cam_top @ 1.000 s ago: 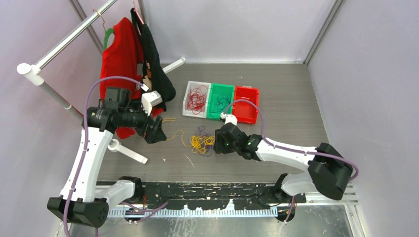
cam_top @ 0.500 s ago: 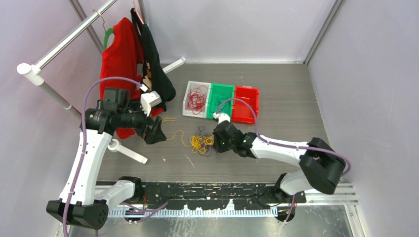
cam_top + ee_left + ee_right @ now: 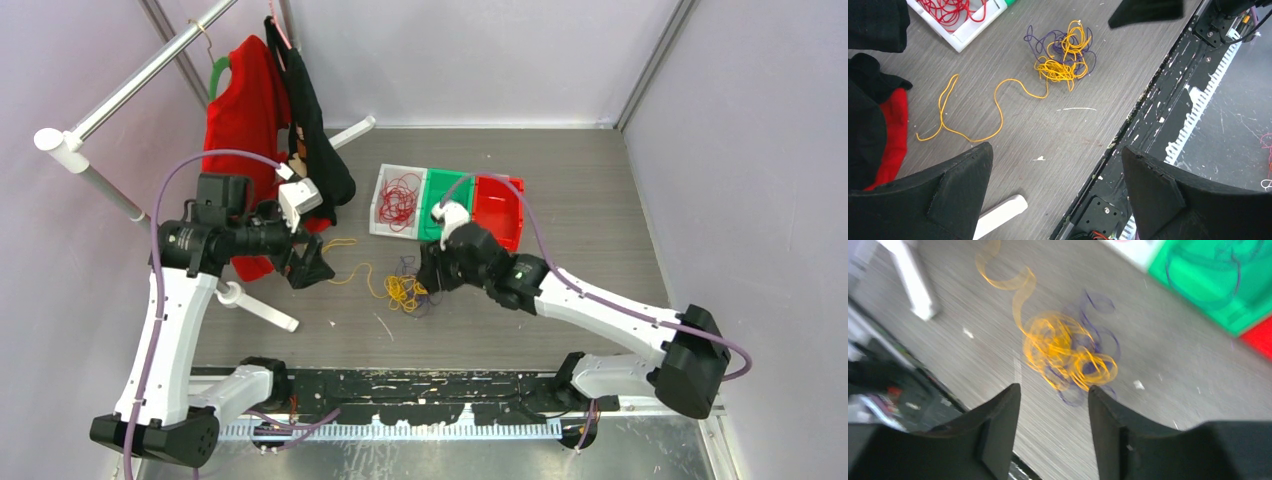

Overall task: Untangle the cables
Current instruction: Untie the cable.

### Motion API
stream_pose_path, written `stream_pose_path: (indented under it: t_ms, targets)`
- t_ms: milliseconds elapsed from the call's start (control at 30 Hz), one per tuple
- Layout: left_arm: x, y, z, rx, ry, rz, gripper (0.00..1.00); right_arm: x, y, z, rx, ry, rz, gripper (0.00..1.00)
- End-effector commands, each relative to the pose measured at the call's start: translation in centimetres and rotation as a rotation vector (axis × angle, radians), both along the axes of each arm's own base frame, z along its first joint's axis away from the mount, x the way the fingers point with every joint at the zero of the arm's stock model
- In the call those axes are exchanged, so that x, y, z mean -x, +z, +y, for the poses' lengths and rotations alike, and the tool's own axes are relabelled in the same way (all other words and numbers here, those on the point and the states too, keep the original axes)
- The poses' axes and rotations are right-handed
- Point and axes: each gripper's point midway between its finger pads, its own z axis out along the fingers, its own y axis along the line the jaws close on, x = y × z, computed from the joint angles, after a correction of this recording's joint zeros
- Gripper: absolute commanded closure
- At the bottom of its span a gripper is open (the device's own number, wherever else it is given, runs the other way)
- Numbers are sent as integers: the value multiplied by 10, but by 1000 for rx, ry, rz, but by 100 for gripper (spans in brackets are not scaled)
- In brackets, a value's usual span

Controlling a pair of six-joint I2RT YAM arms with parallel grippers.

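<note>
A tangle of yellow-orange and dark purple cables [image 3: 408, 288] lies on the grey table, with one yellow strand [image 3: 352, 270] trailing left. It shows in the left wrist view [image 3: 1064, 55] and, blurred, in the right wrist view [image 3: 1068, 352]. My right gripper [image 3: 432, 272] hovers open just right of the tangle, empty [image 3: 1054, 392]. My left gripper [image 3: 312, 268] is open wide and empty, left of the trailing strand [image 3: 1055, 155]. Red cables [image 3: 398, 197] lie in the white bin [image 3: 381, 189]; dark cables [image 3: 442, 208] lie in the green bin [image 3: 464, 183].
A red bin [image 3: 499, 212] stands right of the green one. A clothes rack [image 3: 120, 100] with red and black garments [image 3: 260, 100] stands at back left; its white foot [image 3: 262, 308] lies on the table near the left gripper. The table's front edge [image 3: 1133, 115] is close.
My right arm has swung up and back, its wrist now over the green bin's front, the gripper still by the tangle. My left arm rose slightly. The cables have not moved.
</note>
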Motion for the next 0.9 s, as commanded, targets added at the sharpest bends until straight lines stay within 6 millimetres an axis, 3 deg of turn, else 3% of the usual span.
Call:
stream_pose_path:
  t_ms: [0, 233, 433, 533, 700, 800, 867]
  targets:
    - [7, 14, -4, 25, -33, -51, 1, 9, -89, -37, 169, -71, 82, 38]
    - [9, 19, -2, 18, -33, -70, 0, 5, -135, -38, 171, -83, 121, 30]
    - [10, 17, -1, 13, -30, -68, 1, -9, -148, -31, 113, -96, 139, 33]
    - [10, 17, -1, 11, -29, -72, 0, -15, -151, -28, 73, -99, 156, 42]
    - [8, 19, -1, 13, -27, -81, 0, -18, -155, -23, 61, -83, 199, 75]
    - [7, 19, -1, 14, -26, -83, 0, -13, -141, -18, 33, -53, 206, 97]
    - [7, 20, -1, 14, -25, -87, 1, -9, -121, -16, -3, -35, 197, 99]
